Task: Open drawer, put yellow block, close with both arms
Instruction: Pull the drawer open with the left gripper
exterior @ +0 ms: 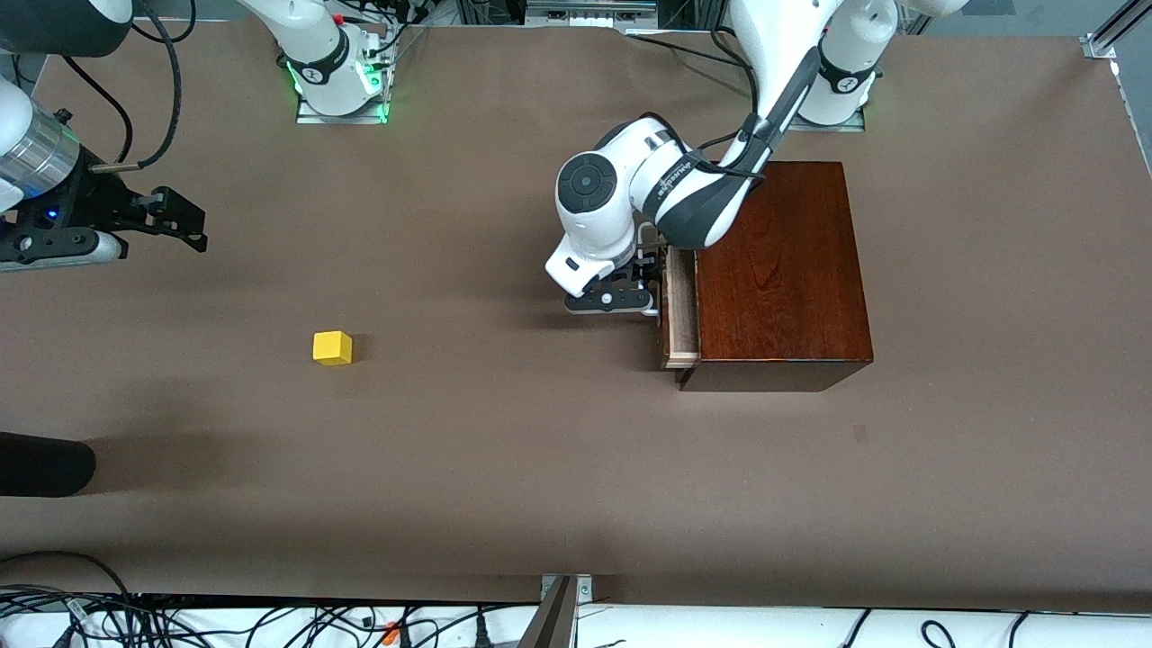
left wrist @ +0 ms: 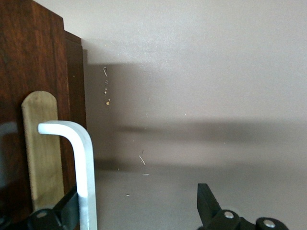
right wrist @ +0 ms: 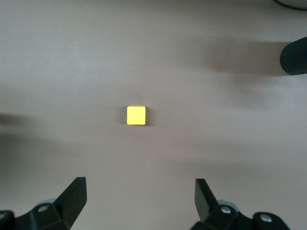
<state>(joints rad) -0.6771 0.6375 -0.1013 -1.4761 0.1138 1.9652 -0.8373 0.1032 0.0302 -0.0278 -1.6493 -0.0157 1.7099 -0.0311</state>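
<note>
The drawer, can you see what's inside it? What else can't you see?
- Inside the drawer: hidden in the front view; it is open only a crack, beside the left gripper.
- White handle: its lower end is cut off by the left wrist view's edge.
- Right gripper: its upper body is cut off by the right wrist view's edge.

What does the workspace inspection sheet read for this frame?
Surface: brown table, bare around the items.
Job's things: drawer slightly open in the wooden box; yellow block on the table toward the right arm's end.
Clutter: nothing seen.
Grippers: left tool open around the white handle; right tool open over the block, waiting.
Cables: bundle along the table's near edge.
Surroundings: black object at the edge.
</note>
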